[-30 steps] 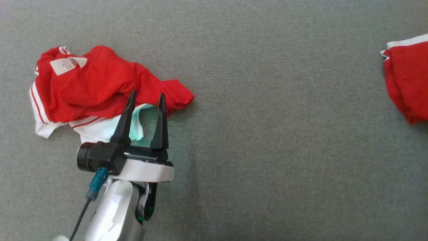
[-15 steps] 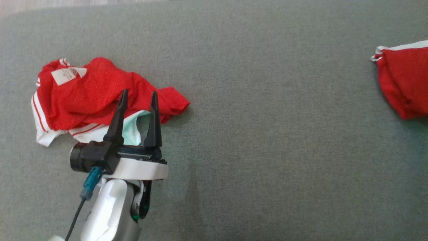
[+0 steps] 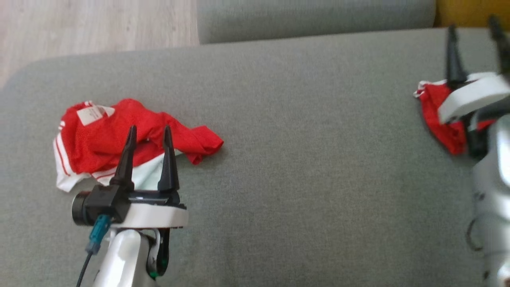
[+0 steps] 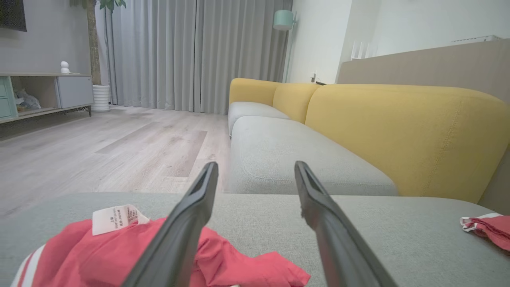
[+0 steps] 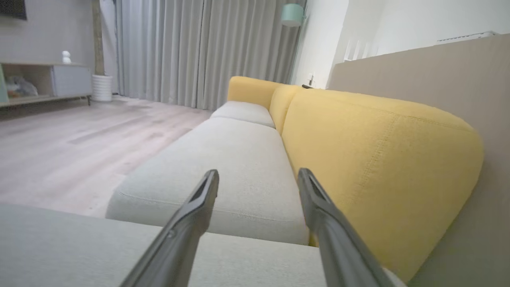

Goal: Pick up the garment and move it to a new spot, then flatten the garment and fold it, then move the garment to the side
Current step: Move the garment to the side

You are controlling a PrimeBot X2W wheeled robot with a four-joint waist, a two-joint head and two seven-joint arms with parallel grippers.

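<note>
Red folded garment [image 3: 430, 107] sits at the grey sofa cushion [image 3: 318, 139] right edge. We now see the right gripper [image 3: 473, 24] over it, fingers apart, freshly released. Left gripper [image 3: 149, 128], also apart, is by the crumpled heap [image 3: 99, 135]. Move-aside looks done.

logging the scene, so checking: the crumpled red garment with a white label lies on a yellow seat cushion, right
No: the seat cushion is grey, not yellow. The crumpled red garment with a white label does lie on it, as the head view shows.
</note>
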